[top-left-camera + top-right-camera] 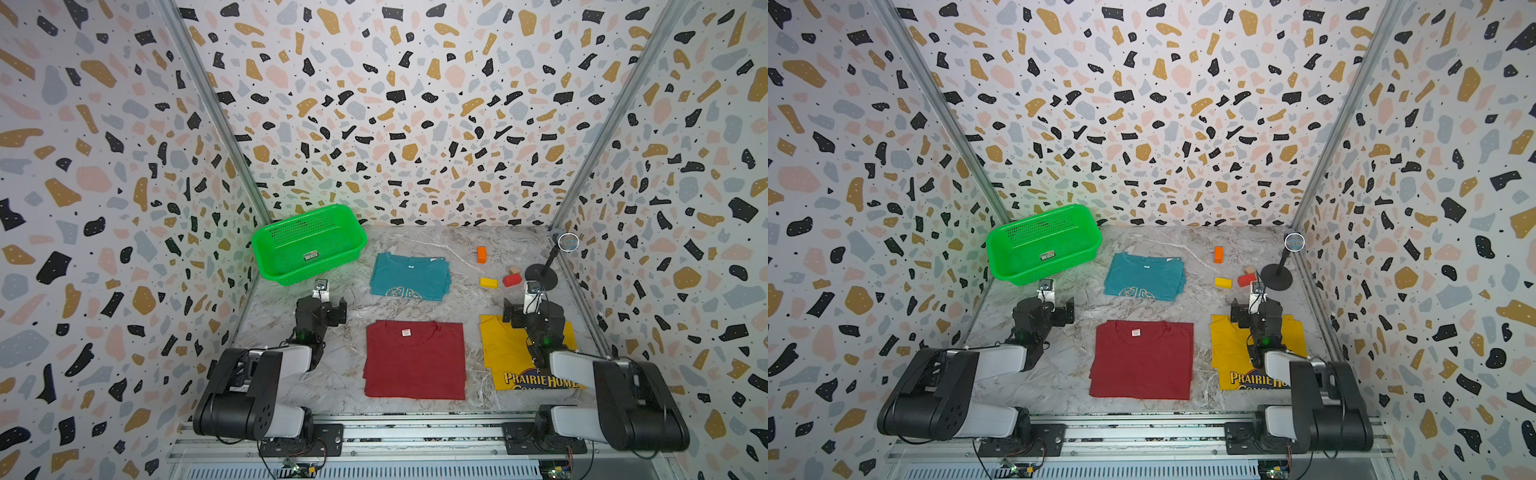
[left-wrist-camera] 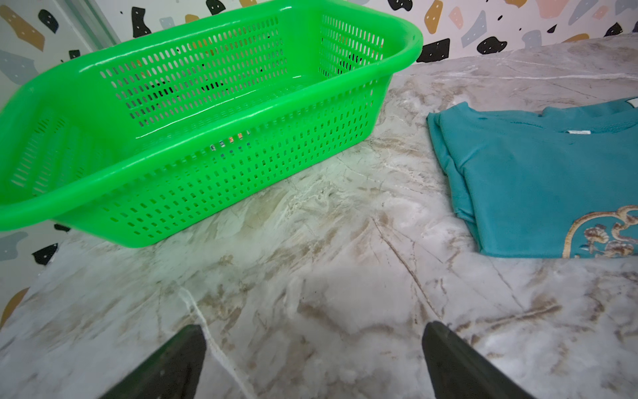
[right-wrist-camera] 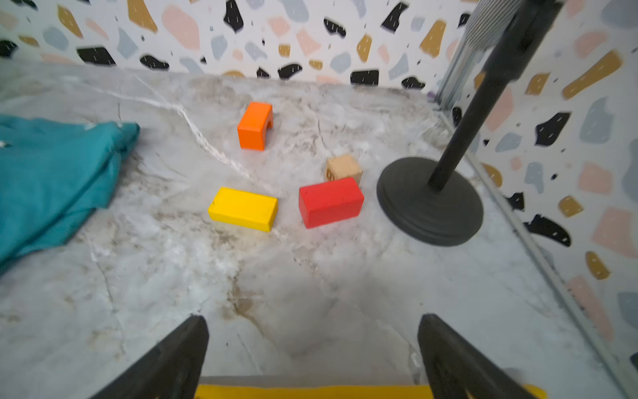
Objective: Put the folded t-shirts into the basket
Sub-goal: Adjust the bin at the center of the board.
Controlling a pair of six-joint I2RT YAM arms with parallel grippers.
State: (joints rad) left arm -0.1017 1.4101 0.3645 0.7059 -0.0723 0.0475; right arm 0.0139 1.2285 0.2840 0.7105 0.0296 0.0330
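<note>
A: Gripper state?
B: Left gripper (image 2: 314, 328), right gripper (image 3: 314, 317): jaws wide apart, nothing held.
A: Shirts?
B: Teal shirt (image 1: 409, 274), red shirt (image 1: 415, 361), yellow shirt (image 1: 507, 353): flat on table (image 1: 345, 365), outside basket (image 1: 328, 266) at far-left corner.

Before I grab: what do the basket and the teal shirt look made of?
The basket looks like glossy moulded plastic: highlights on the rim, slotted walls. The teal shirt looks like soft matte cloth, probably cotton knit: creased folded edges.

Folded t-shirts (image 1: 414, 361): three; basket (image 1: 307, 228): one; small blocks (image 1: 488, 282): four; black round-base stand (image 1: 541, 276): one
</note>
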